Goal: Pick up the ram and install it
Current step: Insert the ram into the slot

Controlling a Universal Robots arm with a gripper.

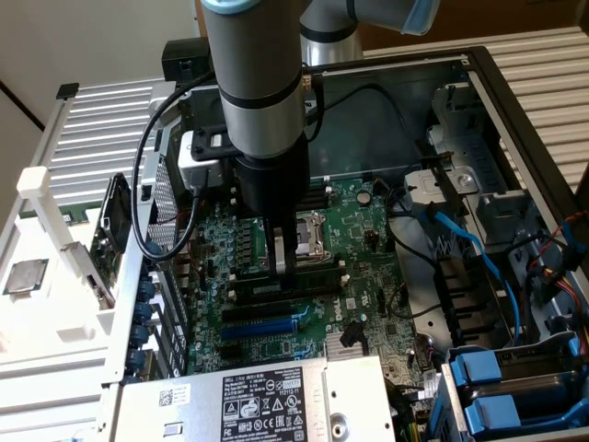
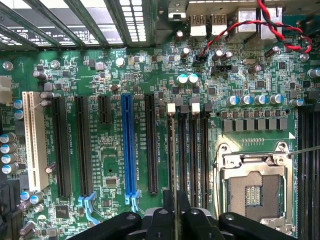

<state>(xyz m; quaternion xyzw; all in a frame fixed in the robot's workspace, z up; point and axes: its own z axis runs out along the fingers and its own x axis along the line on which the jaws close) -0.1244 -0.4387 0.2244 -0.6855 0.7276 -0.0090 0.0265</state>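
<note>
Clenched almost fully together, the jaws of the gripper [image 1: 287, 267] pinch something thin: in the wrist view the two black fingers [image 2: 167, 220] meet over the edge of a narrow dark stick, apparently the ram [image 2: 171, 150], which stands on edge in one of the memory slots [image 2: 192, 150] beside the empty processor socket [image 2: 255, 190]. Seen edge-on, its green face and label cannot be made out.

In the exterior view the arm [image 1: 258, 83] stands upright over the middle of the motherboard [image 1: 368, 249] inside the open computer case [image 1: 479, 83], with the fingertips down at the slot row just beside the socket [image 1: 311, 235].

Judging by this, the pick-up is done and the module has been carried to its slot and set into it. Whether it is pressed fully home is not clear; the white end clips [image 2: 172, 107] at the far end of the slots look alike, so none shows as latched. A loose processor chip [image 1: 26, 274] lies on the white rack at the exterior view's left.
</note>
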